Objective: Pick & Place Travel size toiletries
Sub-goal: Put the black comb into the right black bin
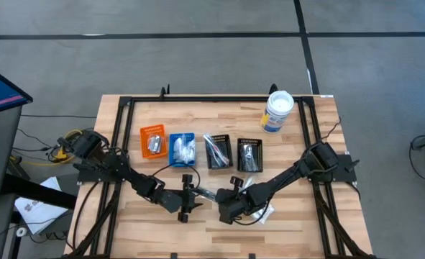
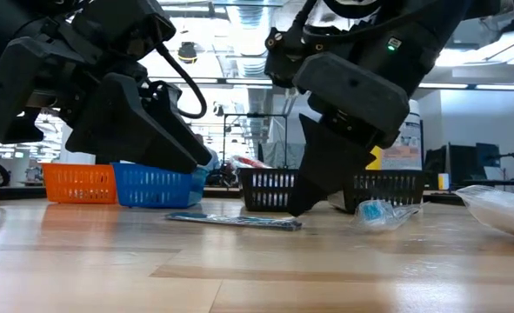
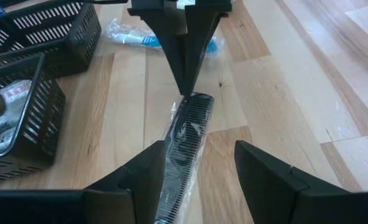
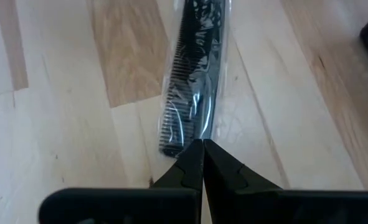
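Note:
A black comb in a clear wrapper (image 3: 187, 134) lies flat on the wooden table (image 1: 305, 216) between my two grippers, near the middle. My left gripper (image 3: 196, 171) is open over one end, a finger on either side of the comb; I cannot tell whether they touch it. My right gripper (image 4: 202, 144) is shut, with its tips at the comb's other end. A clear packet with a blue item (image 3: 140, 38) lies on the table beyond the comb. My right gripper sets its shut fingertips (image 3: 185, 87) on the comb's end (image 4: 187, 134) that points away from the left gripper, slanting down from the table's right. The comb lies flat on the table, roughly in line with the fingers. Whether the tips pinch the wrapper I cannot tell.
Behind the comb stands a row of small bins: orange (image 1: 152, 139), blue (image 1: 182, 147) and two black ones (image 1: 217, 151) (image 1: 249, 155), with items inside. A white tub with a blue label (image 1: 277, 111) stands at the far right. A clear bag (image 2: 500, 209) lies at the right.

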